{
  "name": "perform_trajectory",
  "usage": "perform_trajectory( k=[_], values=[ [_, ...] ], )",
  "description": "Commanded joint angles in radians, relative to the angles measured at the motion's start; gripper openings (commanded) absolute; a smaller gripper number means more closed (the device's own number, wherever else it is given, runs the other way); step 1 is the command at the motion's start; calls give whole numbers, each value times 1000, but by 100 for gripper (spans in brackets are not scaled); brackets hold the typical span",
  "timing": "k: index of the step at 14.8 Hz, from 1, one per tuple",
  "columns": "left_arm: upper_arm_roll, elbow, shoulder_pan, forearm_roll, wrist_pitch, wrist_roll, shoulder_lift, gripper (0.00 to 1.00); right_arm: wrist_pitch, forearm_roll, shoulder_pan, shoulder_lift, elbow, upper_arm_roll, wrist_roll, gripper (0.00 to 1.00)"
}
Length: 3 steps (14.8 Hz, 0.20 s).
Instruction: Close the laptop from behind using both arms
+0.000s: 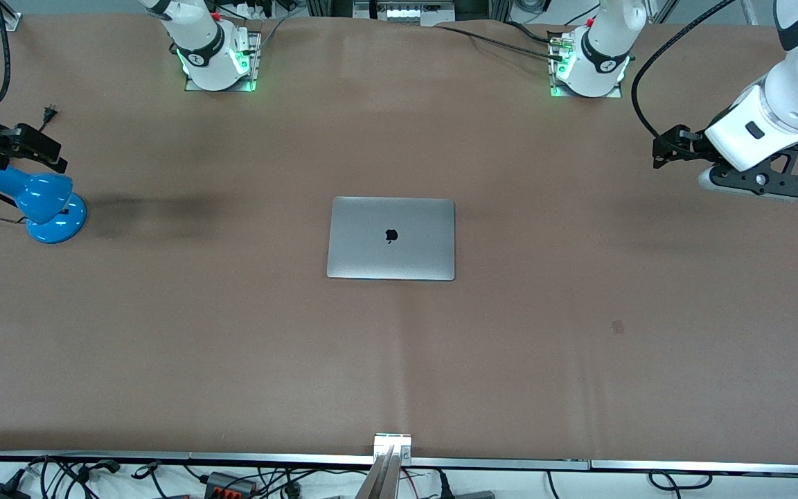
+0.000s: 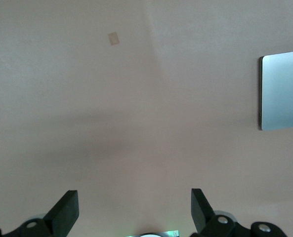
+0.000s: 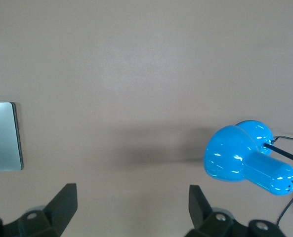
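Observation:
The silver-grey laptop (image 1: 391,238) lies shut and flat in the middle of the brown table, its lid with the dark apple logo facing up. My left gripper (image 1: 666,149) hangs open and empty above the table at the left arm's end, well apart from the laptop. In the left wrist view the gripper (image 2: 135,207) shows wide-open fingers, and the laptop's edge (image 2: 283,91) shows there too. My right gripper (image 1: 39,149) is open and empty over the right arm's end, above the lamp. The right wrist view (image 3: 133,205) shows a laptop corner (image 3: 3,136).
A blue desk lamp (image 1: 42,204) stands at the right arm's end with its cord beside it; it also shows in the right wrist view (image 3: 247,160). A small patch mark (image 1: 618,326) lies on the table cover, also seen in the left wrist view (image 2: 113,38).

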<state>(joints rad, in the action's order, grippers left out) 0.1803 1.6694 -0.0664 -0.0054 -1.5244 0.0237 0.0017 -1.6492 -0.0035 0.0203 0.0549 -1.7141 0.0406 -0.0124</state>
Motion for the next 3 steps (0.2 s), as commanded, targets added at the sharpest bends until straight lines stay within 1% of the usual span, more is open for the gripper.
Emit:
perform_trajectory(
  k=[1, 3],
  values=[
    [-10, -30, 8, 7, 24, 16, 14, 100, -9, -13, 4, 30, -25, -8, -14, 100],
    [-10, -28, 7, 7, 24, 16, 15, 100, -15, -13, 6, 30, -27, -8, -14, 100]
  ],
)
